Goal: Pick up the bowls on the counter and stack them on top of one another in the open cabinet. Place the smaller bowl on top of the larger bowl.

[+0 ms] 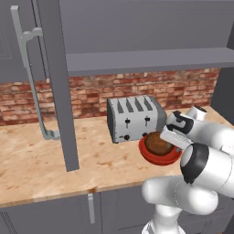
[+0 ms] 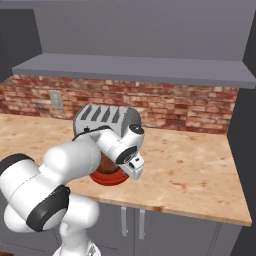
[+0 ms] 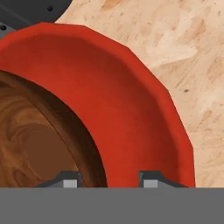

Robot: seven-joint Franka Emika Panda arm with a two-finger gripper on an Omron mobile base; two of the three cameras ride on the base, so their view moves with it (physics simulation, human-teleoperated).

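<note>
Where grainy brown bowl [image 3: 30, 144] nests, glossy red bowl [image 3: 131, 109]

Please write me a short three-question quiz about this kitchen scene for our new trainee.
1. True or false: the brown bowl sits inside the red bowl.
2. Where do the bowls rest? A) cabinet shelf B) counter C) on top of the toaster
3. Fill in: in the hand view, the gripper fingertips stand either side of the brown bowl's ____.

Key: 1 true; 2 B; 3 rim.
</note>
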